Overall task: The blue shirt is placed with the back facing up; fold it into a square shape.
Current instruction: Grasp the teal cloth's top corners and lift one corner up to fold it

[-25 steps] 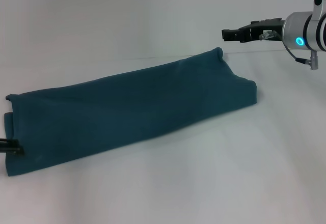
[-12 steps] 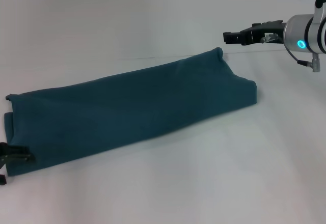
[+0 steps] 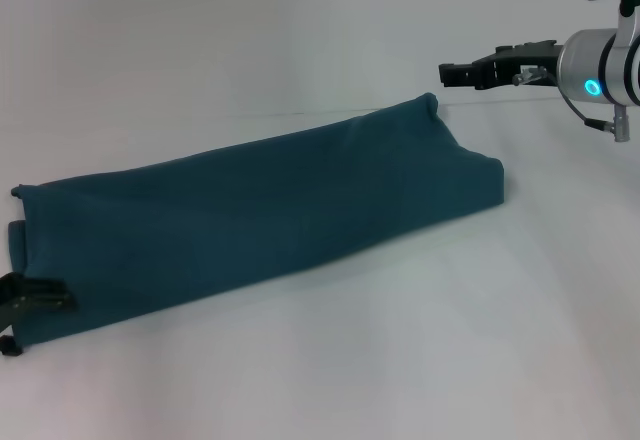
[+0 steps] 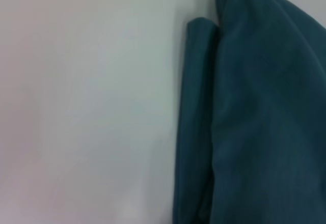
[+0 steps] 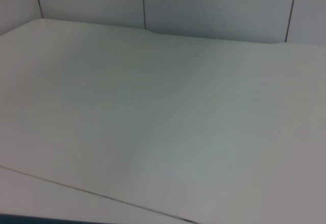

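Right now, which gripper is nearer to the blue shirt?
Left. The left gripper sits at the near left corner of the blue shirt, over its edge. The right gripper hovers above and beyond the shirt's far right end, apart from it.

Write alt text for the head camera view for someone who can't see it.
A blue shirt, folded into a long band, lies diagonally across a white table. The left gripper sits at the band's near left end; the right gripper hovers beyond its far right end, clear of the cloth.
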### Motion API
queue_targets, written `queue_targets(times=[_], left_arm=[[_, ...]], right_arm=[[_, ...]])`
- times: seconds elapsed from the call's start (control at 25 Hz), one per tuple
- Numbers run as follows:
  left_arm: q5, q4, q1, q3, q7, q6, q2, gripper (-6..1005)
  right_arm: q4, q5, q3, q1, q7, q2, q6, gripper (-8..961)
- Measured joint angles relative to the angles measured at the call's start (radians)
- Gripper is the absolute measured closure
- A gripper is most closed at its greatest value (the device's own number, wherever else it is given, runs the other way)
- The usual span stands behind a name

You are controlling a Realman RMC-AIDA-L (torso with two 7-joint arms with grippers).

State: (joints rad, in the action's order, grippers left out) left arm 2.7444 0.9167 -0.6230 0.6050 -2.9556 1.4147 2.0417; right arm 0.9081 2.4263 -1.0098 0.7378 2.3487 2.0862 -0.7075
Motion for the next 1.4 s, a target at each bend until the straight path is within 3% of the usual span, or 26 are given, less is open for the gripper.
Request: queue_targets(times=[0.64,1.04,1.24,1.36,1.4], left_arm=[[0.002,-0.041,-0.046,0.009,0.006,-0.025,-0.001,102],[0.022,-0.073,-0.057,0.086,0.034,-0.084,0.004,107],[0.024,-0.072,-0.061,0.111,0.047,-0.087,0.006,336],[0.024,-0.071,-0.067,0.112,0.053,-0.087,0.005,551],[0.024,-0.071,-0.069,0.112,0.057,-0.087,0.004,575]], right_arm=[[0.0,-0.003,-0.001,-0.001,-0.002,0.002,0.0,24],[0.008,-0.007,-0.01,-0.002,-0.002,0.002,-0.002,26],[0.015,-0.007,-0.01,-0.002,-0.002,0.003,-0.013,27],[0.015,-0.007,-0.01,-0.002,-0.002,0.003,-0.013,27],[0.015,-0.007,-0.01,-0.002,-0.002,0.003,-0.013,27]])
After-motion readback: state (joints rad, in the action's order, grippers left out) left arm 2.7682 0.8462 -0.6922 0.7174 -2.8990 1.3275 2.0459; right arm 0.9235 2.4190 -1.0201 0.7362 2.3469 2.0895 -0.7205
